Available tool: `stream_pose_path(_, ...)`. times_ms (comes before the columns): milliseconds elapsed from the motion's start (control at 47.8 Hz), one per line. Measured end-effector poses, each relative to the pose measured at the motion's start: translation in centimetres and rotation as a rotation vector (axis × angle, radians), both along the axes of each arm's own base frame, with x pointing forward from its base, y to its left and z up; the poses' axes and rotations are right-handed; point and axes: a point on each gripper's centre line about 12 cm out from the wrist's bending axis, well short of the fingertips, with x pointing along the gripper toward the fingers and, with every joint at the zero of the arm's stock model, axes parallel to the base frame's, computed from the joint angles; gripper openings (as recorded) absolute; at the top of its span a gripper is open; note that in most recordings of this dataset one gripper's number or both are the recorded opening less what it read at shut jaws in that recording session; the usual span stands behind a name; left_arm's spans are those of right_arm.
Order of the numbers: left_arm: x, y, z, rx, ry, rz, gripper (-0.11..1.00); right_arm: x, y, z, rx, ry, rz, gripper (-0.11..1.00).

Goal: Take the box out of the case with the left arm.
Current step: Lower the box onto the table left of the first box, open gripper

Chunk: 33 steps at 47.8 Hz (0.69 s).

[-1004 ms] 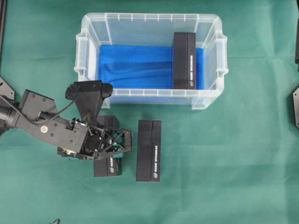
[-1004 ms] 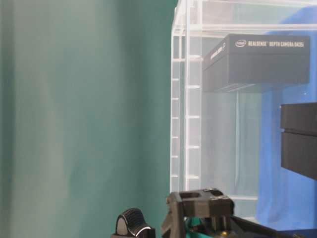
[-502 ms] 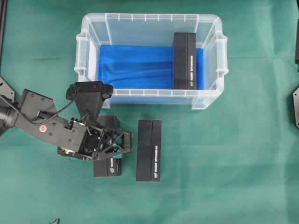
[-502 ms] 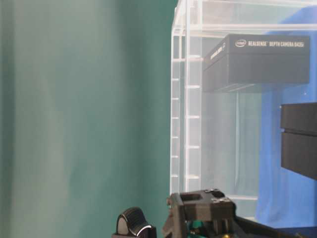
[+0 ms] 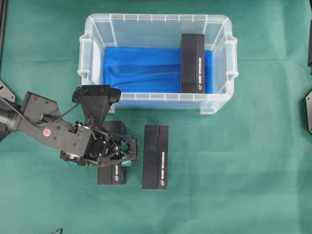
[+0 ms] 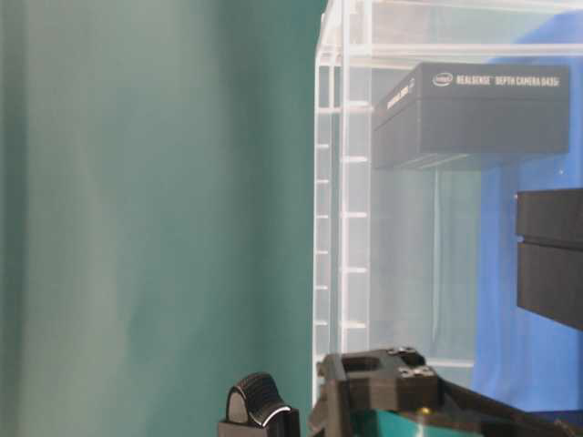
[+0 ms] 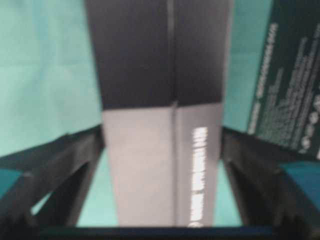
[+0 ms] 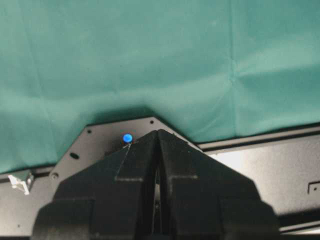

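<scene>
The clear case (image 5: 156, 19) with its blue lining stands at the back of the green cloth, and one black box (image 5: 192, 63) lies in its right end. Two more black boxes lie on the cloth in front of it: one (image 5: 111, 174) partly under my left gripper (image 5: 117, 151), and one (image 5: 155, 157) beside it to the right. In the left wrist view that box (image 7: 160, 150) sits between the spread fingers (image 7: 65, 160), with cloth showing on both sides, so the gripper is open. My right gripper (image 8: 159, 150) is shut and empty.
The table-level view shows the case wall (image 6: 342, 182) close up, with the box inside (image 6: 474, 114) and the left gripper's frame (image 6: 383, 401) at the bottom edge. The right gripper hovers over a black metal plate (image 8: 90, 145) at the cloth's edge.
The left gripper's jaws have spread apart and let go of the box on the cloth. The arm has shifted slightly; the boxes have not moved.
</scene>
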Motion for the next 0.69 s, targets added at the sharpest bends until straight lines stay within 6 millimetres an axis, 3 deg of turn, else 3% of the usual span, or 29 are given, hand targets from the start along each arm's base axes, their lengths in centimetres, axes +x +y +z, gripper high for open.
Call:
stream_pose_path(418,-0.1,0.1,0.5,0.0,0.005,0.005,0.97,0.0,0.0,0.0,0.0,0.002,0.0,0.0)
stream_pose_path(586,-0.2,0.1,3.4,-0.005,-0.021,0.003,0.97,0.0,0.0,0.0,0.0,0.002,0.0,0.0)
stream_pose_path(690,-0.6,0.3,6.3,-0.002,-0.023,0.003,0.97,0.0,0.0,0.0,0.0,0.002,0.0,0.0)
